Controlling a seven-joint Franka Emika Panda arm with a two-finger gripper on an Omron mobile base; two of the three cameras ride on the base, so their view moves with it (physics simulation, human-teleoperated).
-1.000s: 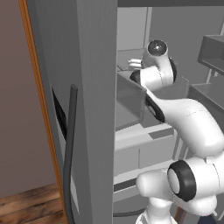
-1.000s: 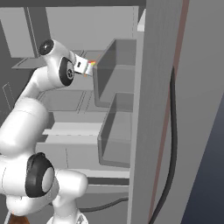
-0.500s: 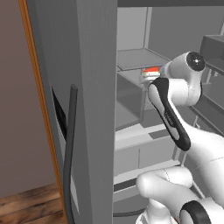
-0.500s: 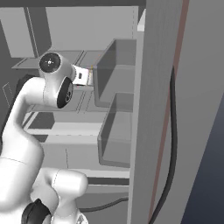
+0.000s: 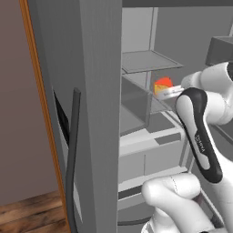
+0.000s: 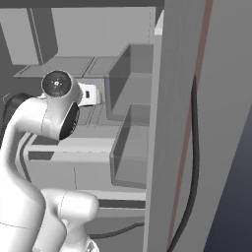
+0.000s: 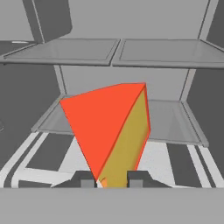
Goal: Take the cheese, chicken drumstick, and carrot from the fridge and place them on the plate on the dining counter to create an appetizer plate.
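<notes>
1. We see the tool (image 7: 112, 180) nearly closed around the cheese (image 7: 111, 129). In the hand view the wedge sits between the two dark fingertips (image 7: 85, 179), red rind face toward the camera.
2. Change: a second ago the arm reached deeper, with the hand close to the door bins. Now the elbow has swung forward and the hand has pulled back toward the base, with the cheese (image 5: 163, 85) still in the grip.
3. We read that as pick done, withdrawal under way. The cheese is off any shelf and held in the air in front of the fridge (image 5: 98, 91) interior.
4. Next, in our judgement, comes carrying it to the plate on the dining desk. The drumstick and carrot would then remain to fetch.
5. Around it are the glass shelves (image 7: 61, 50) above and behind the cheese, and drawers (image 5: 152, 157) lower down.
6. In the right base view the door bins (image 6: 130, 78) sit just beside the hand.
7. Obstacles: the open door panel with its dark handle (image 5: 73, 150) on the left, and the bins on the right. The exit is narrow, so a wide arm swing could clip either.
</notes>
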